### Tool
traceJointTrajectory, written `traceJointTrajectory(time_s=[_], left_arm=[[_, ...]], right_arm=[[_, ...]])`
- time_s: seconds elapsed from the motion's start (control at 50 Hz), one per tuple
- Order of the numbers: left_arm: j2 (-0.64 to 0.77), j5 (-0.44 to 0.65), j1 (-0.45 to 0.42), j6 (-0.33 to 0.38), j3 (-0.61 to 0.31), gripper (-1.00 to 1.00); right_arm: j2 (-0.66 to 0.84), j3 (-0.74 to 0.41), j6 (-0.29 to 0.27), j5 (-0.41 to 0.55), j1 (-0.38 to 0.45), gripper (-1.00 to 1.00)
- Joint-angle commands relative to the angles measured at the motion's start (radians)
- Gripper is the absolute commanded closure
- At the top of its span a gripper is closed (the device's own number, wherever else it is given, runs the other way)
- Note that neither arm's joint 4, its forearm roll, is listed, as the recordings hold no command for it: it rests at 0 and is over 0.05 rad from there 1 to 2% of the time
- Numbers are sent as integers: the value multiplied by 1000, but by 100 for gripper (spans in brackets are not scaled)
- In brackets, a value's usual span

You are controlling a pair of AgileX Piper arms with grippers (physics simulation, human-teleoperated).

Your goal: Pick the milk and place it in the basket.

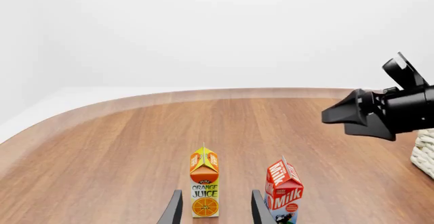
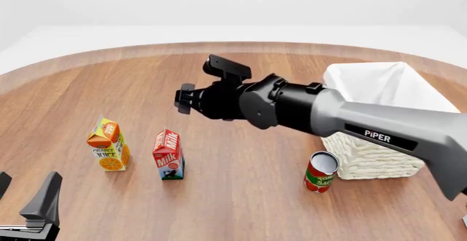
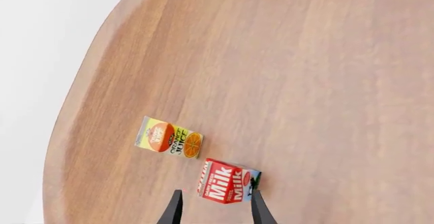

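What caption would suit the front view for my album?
Right arm reaching above the milk, which stands beside an orange juice carton; basket waiting nearby.

A rounded wooden table (image 2: 241, 175) carried everything, its curved far edge meeting a pale surround. On its left part stood an orange juice carton (image 2: 108, 144) and, just beside it to the right, the milk (image 2: 168, 154), both upright and apart. Toward the right, a tomato can (image 2: 320, 171) stood just in front of the basket (image 2: 373, 156).
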Motion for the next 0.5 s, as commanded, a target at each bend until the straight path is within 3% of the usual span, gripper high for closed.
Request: traceJointTrajectory(time_s=[0.02,0.5], left_arm=[[0,0,0,0,0,-100],[0,0,0,0,0,-100]], right_arm=[[19,-10,14,-4,10,-100],[73,-64,18,9,39,-100]])
